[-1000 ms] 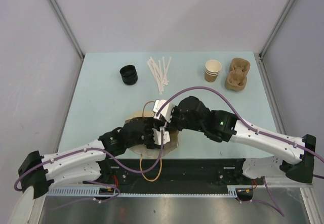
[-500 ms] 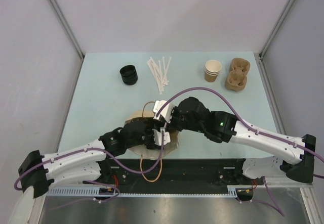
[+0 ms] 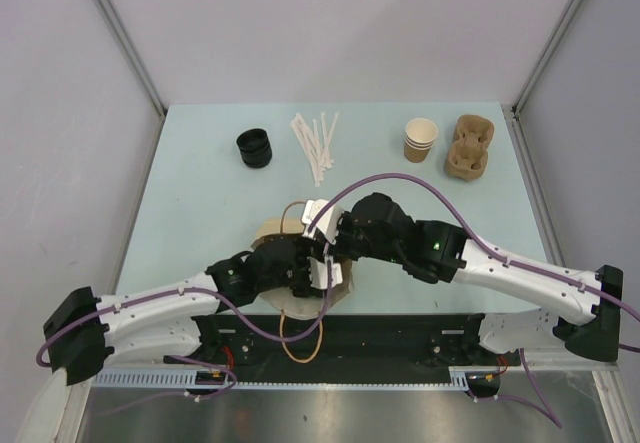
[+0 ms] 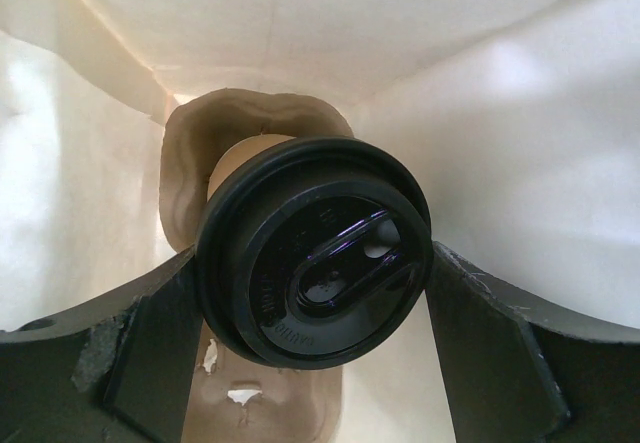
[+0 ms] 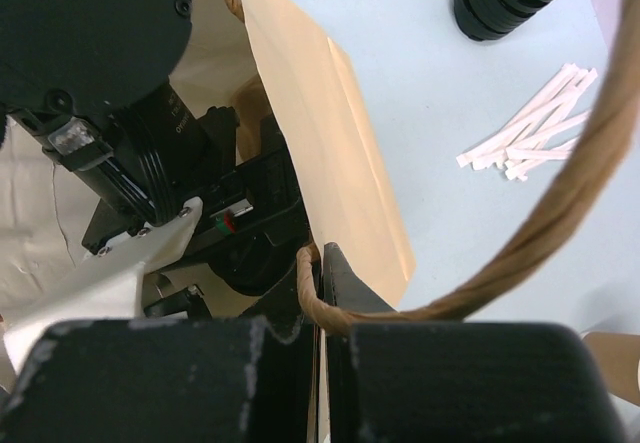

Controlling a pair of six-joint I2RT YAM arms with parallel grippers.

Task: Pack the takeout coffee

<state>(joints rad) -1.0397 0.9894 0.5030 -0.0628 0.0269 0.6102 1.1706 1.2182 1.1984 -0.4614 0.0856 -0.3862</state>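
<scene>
The coffee sat in the carrier inside the bag. Its lid was clasped on both sides by the left gripper, with the axis along the fingers. The bag's rim was pinched by the closed right gripper.

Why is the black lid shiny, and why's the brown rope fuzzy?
Left wrist view: light inside the pale paper bag glints off the takeout coffee's glossy lid. Right wrist view: the bag handle loops very close to the lens, so it's out of focus.
</scene>
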